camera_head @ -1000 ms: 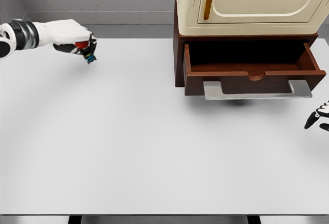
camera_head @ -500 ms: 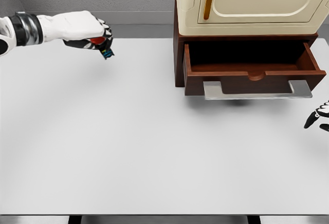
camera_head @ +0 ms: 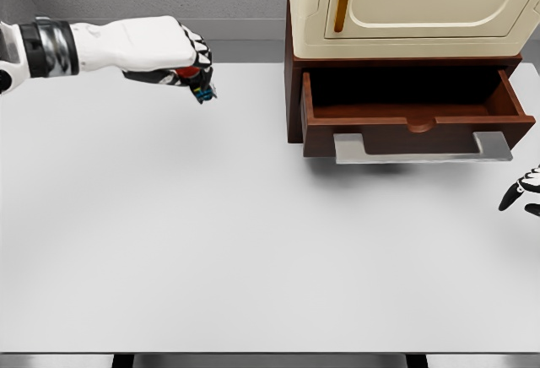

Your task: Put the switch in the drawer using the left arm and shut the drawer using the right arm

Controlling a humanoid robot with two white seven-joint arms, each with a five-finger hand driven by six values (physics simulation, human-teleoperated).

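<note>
Up at the far left, the left hand [camera_head: 173,50] is clenched around the switch [camera_head: 197,85], holding it above the white worktop [camera_head: 211,241], well apart from the open brown drawer [camera_head: 413,115]. At the right edge, only dark fingertips of the right hand [camera_head: 523,192] show; their state is unclear.

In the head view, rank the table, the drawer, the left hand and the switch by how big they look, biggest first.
1. Table, filling most of the view.
2. Drawer, pulled open.
3. Left hand, closed around the switch.
4. Switch, mostly hidden by the fingers, so its full size is unsure.
</note>
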